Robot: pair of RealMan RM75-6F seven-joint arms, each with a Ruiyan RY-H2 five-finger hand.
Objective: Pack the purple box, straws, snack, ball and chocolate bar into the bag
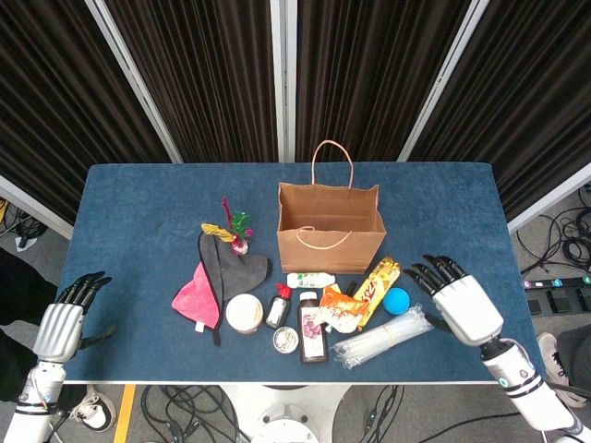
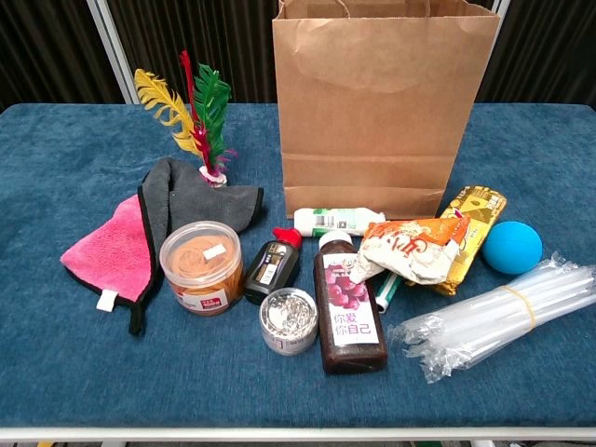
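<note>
We see the brown paper bag standing upright and open near the middle of the blue cloth table. The purple box does not show in either view; we cannot tell if it sits inside the bag. Just near of the bag lie the other task items: the gold-wrapped chocolate bar, the orange and white crumpled snack packet overlapping its left side, the blue ball just right of the bar, and the clear plastic bundle of straws at the near right.

Left of those, the dark juice bottle with grape label, small silver tin, small dark sauce bottle, clear tub with orange contents, white tube with green label, grey cloth over pink cloth, and feather shuttlecock.

The right hand hovers at the near right, just beside the straws, fingers spread, holding nothing. The left hand hangs off the near left table edge, fingers apart, empty.
</note>
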